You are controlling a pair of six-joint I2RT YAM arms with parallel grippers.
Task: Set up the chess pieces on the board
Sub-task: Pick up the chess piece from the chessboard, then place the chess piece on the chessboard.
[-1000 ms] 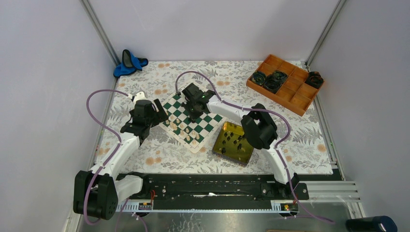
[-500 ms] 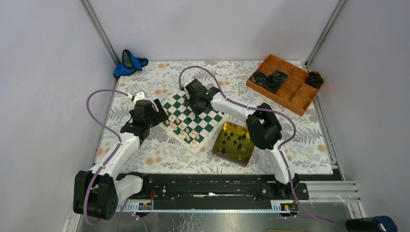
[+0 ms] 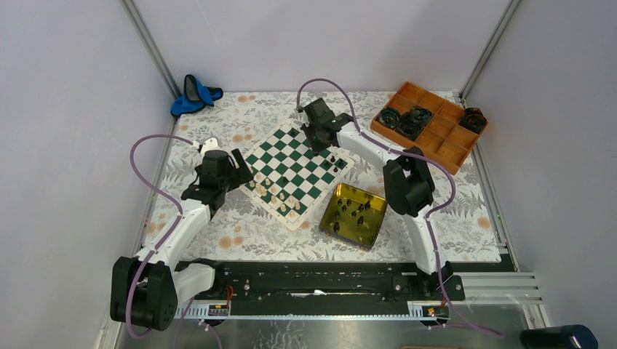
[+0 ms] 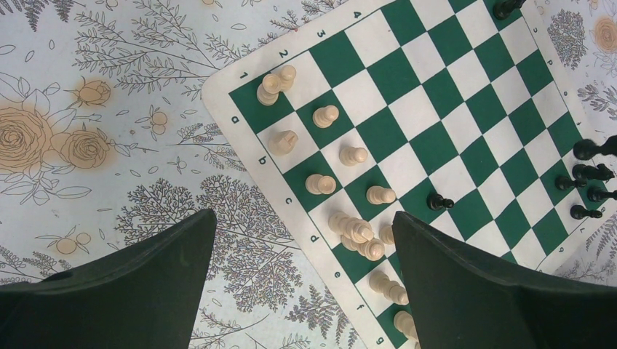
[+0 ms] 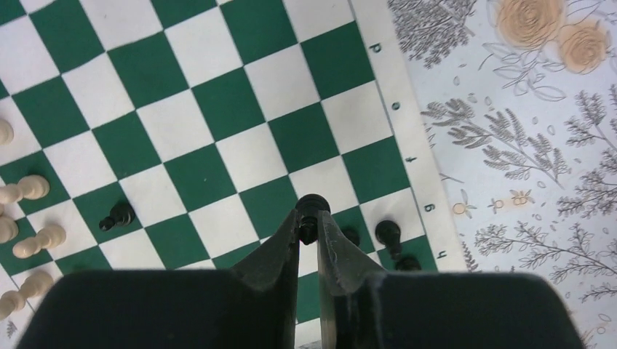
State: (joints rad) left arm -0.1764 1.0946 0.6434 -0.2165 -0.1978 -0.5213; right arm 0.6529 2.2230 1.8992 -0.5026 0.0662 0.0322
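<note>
- Progress partial: white pieces (image 4: 354, 230) sit loosely on the board (image 4: 436, 94), few black pieces (image 4: 593, 171) placed, more in the gold tray (image 3: 367, 231).
- Right tool (image 5: 308, 222) clamped on a black piece (image 5: 313, 203); left tool (image 4: 302, 219) apart, empty.

The only readable marks are the coordinates printed on the cream border of the board (image 4: 218, 93). In the left wrist view the digits 1, 2, 3 and 4 run along one edge. The letters a, b, c, d, e, f and g run down the adjoining edge from the same corner. In the right wrist view the letters d, e, f, g and h stand along the border. From the top view nothing is legible.
</note>
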